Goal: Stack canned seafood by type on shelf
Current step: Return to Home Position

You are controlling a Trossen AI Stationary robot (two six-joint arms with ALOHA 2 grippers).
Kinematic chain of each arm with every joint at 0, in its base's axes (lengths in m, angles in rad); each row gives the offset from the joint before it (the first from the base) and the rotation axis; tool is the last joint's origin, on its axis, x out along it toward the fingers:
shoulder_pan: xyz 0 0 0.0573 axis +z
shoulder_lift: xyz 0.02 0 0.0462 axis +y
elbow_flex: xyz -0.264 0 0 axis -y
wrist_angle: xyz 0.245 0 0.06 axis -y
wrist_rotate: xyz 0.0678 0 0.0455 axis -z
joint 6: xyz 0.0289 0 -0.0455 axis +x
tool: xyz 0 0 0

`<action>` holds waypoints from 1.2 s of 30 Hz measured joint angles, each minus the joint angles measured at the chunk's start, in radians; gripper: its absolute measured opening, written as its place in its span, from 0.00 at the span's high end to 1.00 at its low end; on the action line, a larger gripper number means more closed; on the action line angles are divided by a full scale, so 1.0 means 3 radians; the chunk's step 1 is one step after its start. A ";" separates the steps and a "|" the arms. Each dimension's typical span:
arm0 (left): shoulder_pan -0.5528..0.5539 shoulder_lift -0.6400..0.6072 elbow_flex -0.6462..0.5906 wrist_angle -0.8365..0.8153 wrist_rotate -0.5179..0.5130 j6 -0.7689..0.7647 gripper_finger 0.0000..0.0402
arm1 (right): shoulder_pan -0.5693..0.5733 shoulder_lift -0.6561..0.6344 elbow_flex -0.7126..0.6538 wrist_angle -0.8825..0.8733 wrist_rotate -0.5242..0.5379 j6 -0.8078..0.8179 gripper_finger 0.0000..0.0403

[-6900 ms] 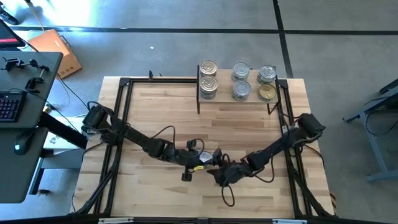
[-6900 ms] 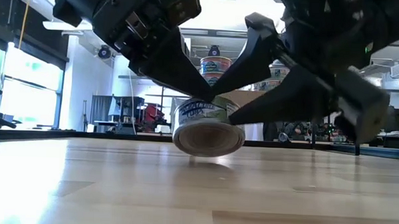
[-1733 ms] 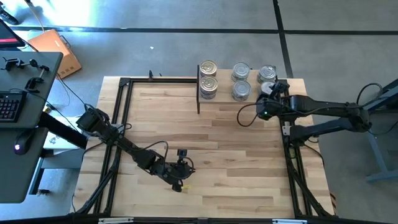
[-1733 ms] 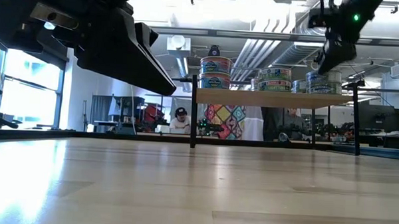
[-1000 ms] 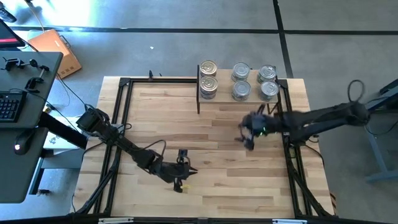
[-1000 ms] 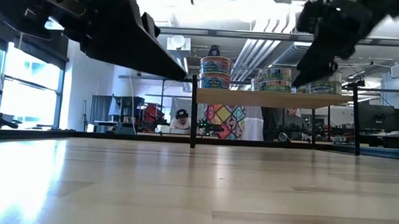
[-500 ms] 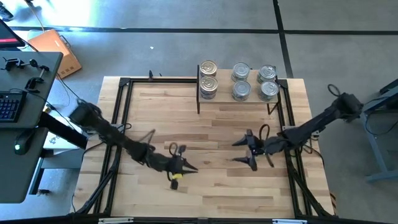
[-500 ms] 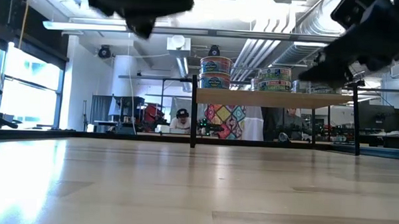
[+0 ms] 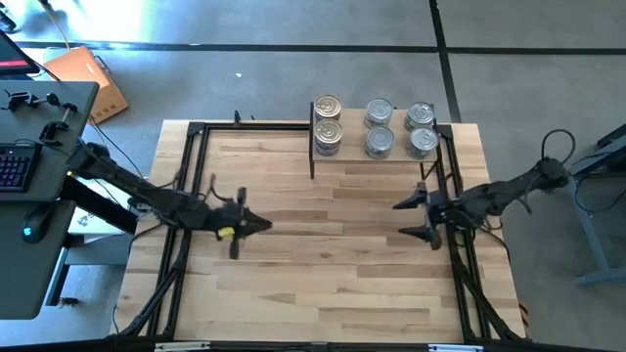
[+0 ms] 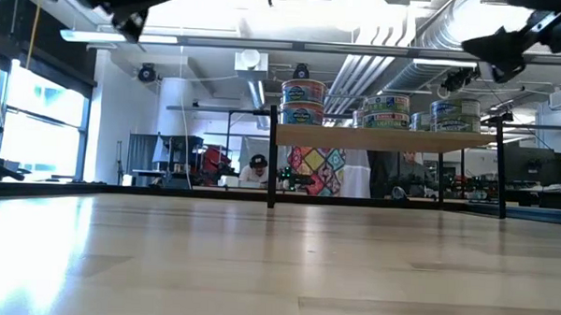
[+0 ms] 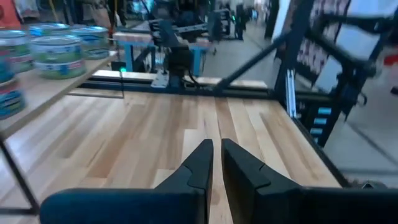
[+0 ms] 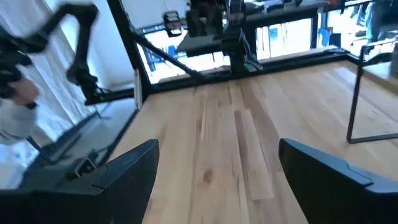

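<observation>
At table's [image 9: 323, 274] far edge, shelf [image 9: 352, 127] holds tins [image 9: 379, 113]. From above we count six lids, two rows of three. Low and left wrist views show tins stacked two high, with blue and green labels; we cannot read writing. Left gripper [image 9: 256, 224] over table's left half, fingers [image 11: 200, 163] nearly touching, empty. Right gripper [image 9: 412, 218] near right edge, spread wide, empty.
</observation>
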 joint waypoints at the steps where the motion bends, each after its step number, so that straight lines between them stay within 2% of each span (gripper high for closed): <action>1: 0.0020 -0.0136 -0.0085 0.0001 -0.0001 -0.0025 0.94 | 0.0000 -0.0134 0.0000 -0.0109 -0.0001 0.0017 0.20; 10: 0.0247 -0.1151 -0.0624 -0.0310 -0.0005 -0.0154 0.94 | 0.0000 -0.1137 -0.0003 -0.0916 -0.0016 0.0033 0.21; 15: 0.0348 -0.1527 -0.0857 -0.0536 -0.0014 -0.0288 0.94 | 0.0008 -0.1193 0.0011 -0.0878 -0.0128 -0.0057 0.28; 24: 0.0409 -0.2005 -0.1155 -0.0581 0.0031 -0.0322 0.94 | 0.0008 -0.1194 -0.0288 -0.0606 -0.0180 -0.0224 0.58; 31: 0.0410 -0.2362 -0.1158 -0.0880 -0.0002 -0.0293 0.94 | 0.0004 -0.1195 -0.0563 -0.0371 -0.0219 -0.0416 0.84; 34: 0.0445 -0.2612 -0.1158 -0.1156 -0.0079 -0.0262 0.95 | 0.0004 -0.1194 -0.0664 -0.0336 -0.0232 -0.0427 0.95; 36: 0.0502 -0.2806 -0.1158 -0.1381 -0.0146 -0.0286 0.97 | 0.0004 -0.1194 -0.0750 -0.0292 -0.0296 -0.0370 0.99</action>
